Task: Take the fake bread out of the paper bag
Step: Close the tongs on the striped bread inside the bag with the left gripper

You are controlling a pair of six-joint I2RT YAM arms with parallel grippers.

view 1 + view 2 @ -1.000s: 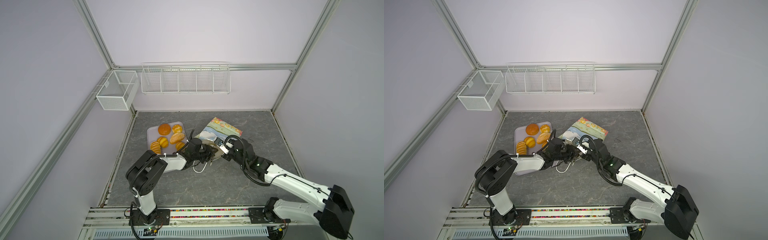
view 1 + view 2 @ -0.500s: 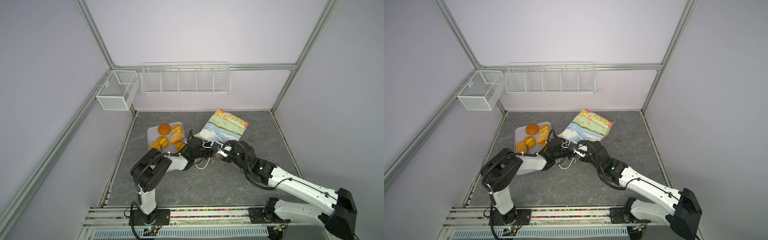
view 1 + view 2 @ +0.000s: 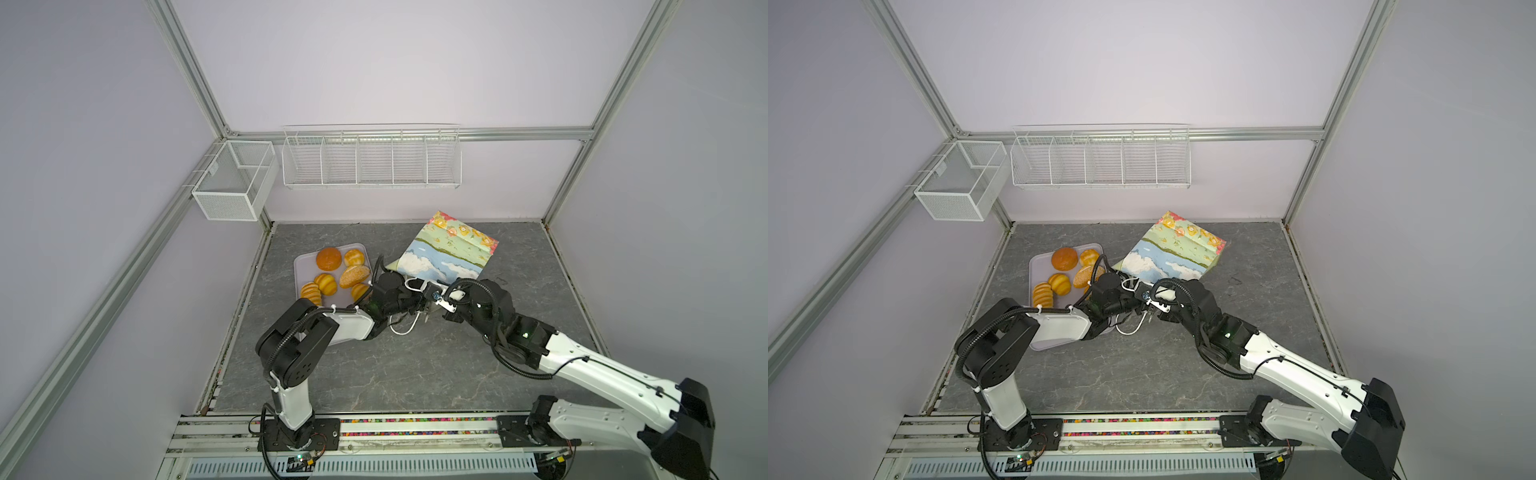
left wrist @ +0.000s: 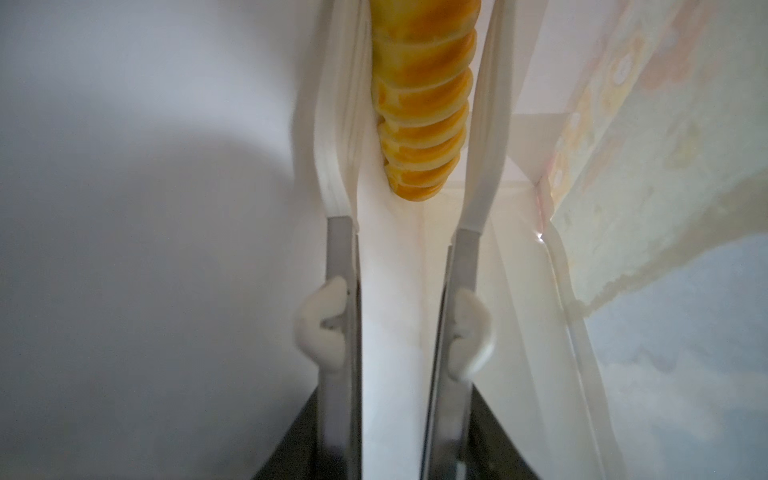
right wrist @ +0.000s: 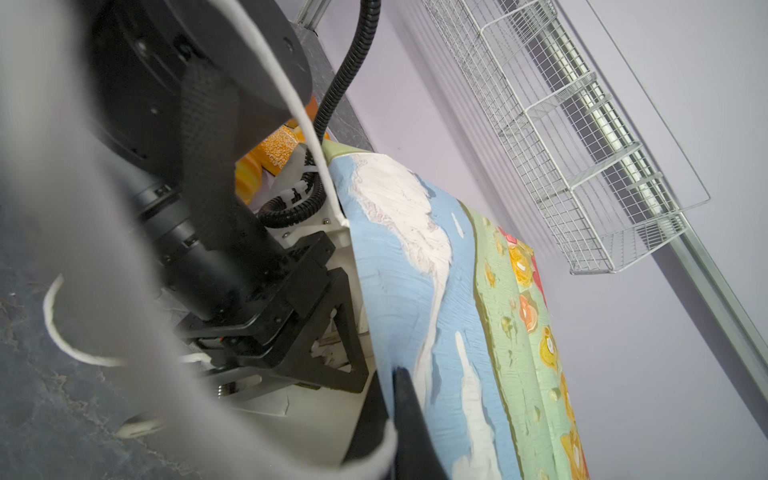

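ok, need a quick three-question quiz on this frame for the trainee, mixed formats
1. True or false: the left gripper reaches inside the paper bag.
2. What sits between its fingers? A) round bun B) ridged loaf C) cord handle
3. Fill in: the seeded roll lies on the ____.
Key: 1 true; 2 B; 3 tray.
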